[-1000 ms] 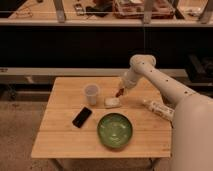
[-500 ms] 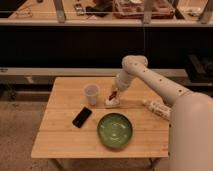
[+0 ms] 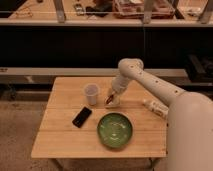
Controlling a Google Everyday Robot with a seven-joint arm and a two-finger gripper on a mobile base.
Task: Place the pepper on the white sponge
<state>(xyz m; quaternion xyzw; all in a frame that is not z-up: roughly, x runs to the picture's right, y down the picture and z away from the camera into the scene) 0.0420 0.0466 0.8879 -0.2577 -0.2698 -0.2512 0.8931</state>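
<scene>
The white sponge (image 3: 113, 103) lies on the wooden table (image 3: 60, 130), just right of the white cup. My gripper (image 3: 110, 98) hangs right over the sponge's left part. A small dark red thing, the pepper (image 3: 108, 101), shows at the gripper's tip, on or just above the sponge. I cannot tell whether the gripper still holds it. My white arm (image 3: 150, 85) reaches in from the right.
A white cup (image 3: 91, 94) stands left of the sponge. A black phone (image 3: 82, 116) lies at the front left. A green bowl (image 3: 115, 130) sits in front of the sponge. A white oblong packet (image 3: 154, 107) lies at the right edge. Dark shelving stands behind the table.
My arm has swung left. The gripper has moved from above the sponge's right side to over its left part, close to the cup.
</scene>
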